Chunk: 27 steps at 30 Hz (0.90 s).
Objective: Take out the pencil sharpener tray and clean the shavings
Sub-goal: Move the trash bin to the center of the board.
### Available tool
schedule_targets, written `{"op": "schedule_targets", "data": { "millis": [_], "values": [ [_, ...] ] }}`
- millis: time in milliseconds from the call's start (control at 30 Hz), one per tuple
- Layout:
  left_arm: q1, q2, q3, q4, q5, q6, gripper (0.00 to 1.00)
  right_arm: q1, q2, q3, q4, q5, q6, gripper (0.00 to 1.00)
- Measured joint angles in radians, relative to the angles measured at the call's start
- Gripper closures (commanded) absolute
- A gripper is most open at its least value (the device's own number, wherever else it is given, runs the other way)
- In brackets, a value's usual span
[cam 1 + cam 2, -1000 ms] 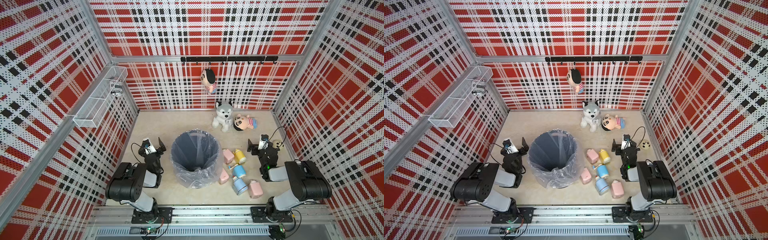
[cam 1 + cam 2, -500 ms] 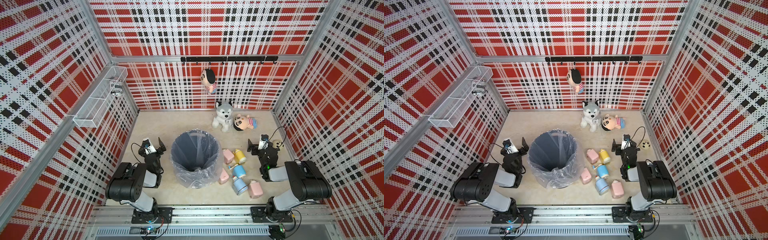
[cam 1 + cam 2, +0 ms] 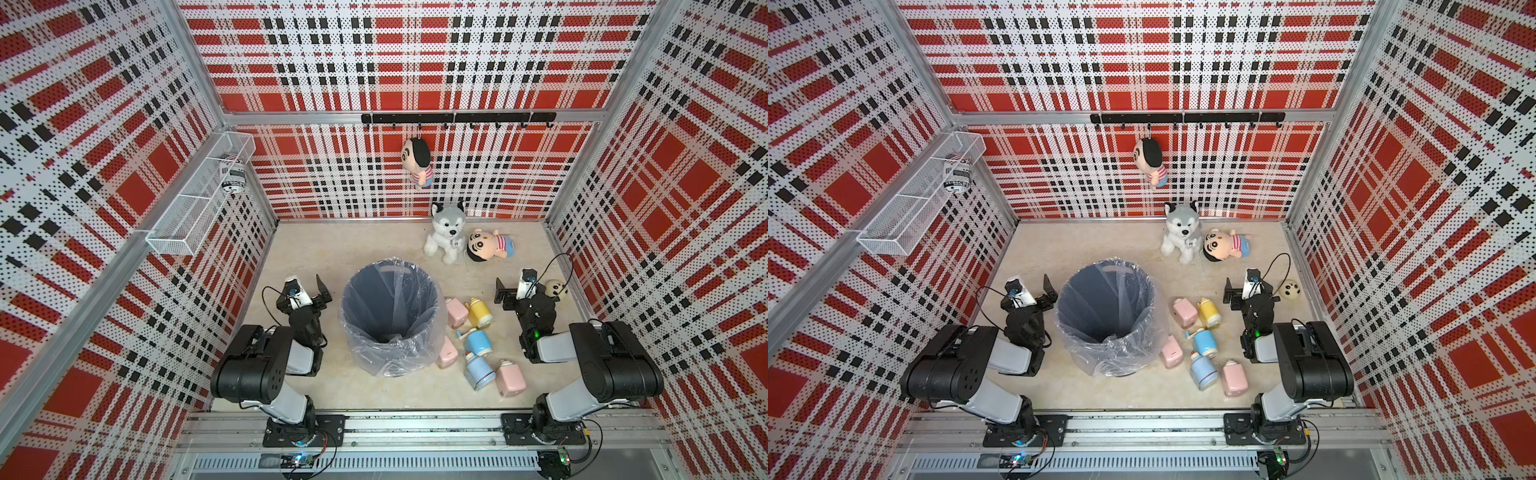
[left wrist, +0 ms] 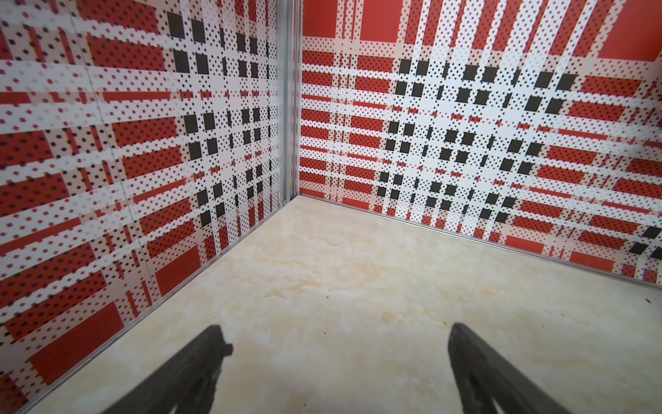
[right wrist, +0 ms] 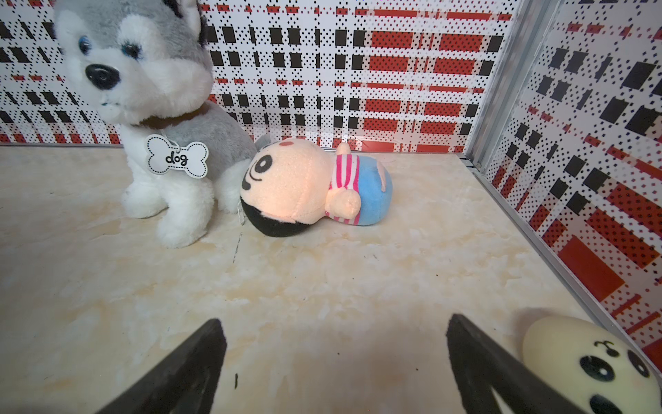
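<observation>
- Both my pincers are spread wide with nothing in them. The left pincer [image 4: 338, 337] is staring at a bare corner of the floor [image 4: 340, 269]. The right pincer [image 5: 335, 326] is looking at the husky plush [image 5: 161, 107] and the boy doll [image 5: 308, 186], with a cream ball toy [image 5: 587, 362] just beside one finger.
- The pencil sharpeners [image 3: 478, 344] are a loose bunch of six on the floor between the bin [image 3: 374, 303] and my right arm. They're pink, yellow and blue, and a few look tipped over. Neither wrist cam sees them.
- The tray is still inside whichever body I pick. In both top views they're too small for me to tell which face the drawer is on.
- My guess on feel: small hollow plastic, so light, hard and smooth. On that glossy floor one would probably skate away if I just tugged the drawer. I'd put one pincer across the body's flat sides and use the other to pinch the drawer lip.
- The tray is likely thin-walled, so a gentle pinch. I'd keep it level until it's over the bin, or the shavings go everywhere.
- The yellow sharpener [image 3: 480, 313] sits nearest my right pincer and looks like the easiest first grab.
</observation>
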Motion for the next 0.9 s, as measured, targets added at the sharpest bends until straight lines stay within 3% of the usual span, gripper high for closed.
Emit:
{"op": "schedule_targets", "data": {
  "millis": [200, 333, 467, 667, 767, 900],
  "values": [
    [-0.085, -0.097, -0.111, 0.105, -0.122, 0.049, 0.02, 0.000, -0.104, -0.068, 0.024, 0.038, 0.002, 0.00],
    [-0.234, -0.223, -0.122, 0.138, -0.227, 0.154, 0.02, 0.013, -0.341, -0.129, -0.008, 0.078, 0.020, 0.00],
    [-0.364, -0.352, -0.119, 0.117, -0.334, 0.227, 0.02, 0.021, -0.600, -0.071, -0.212, 0.086, 0.106, 0.00],
    [-0.504, -0.612, -0.008, -0.147, -0.494, 0.211, 0.02, 0.026, -0.819, 0.196, -0.695, 0.028, 0.288, 0.00],
    [-0.534, -0.763, 0.085, -0.396, -0.542, 0.105, 0.02, 0.027, -0.846, 0.298, -0.885, -0.038, 0.351, 0.00],
    [-0.535, -0.937, 0.206, -0.763, -0.570, -0.098, 0.02, 0.022, -0.846, 0.315, -1.019, -0.186, 0.428, 0.00]
  ]
}}
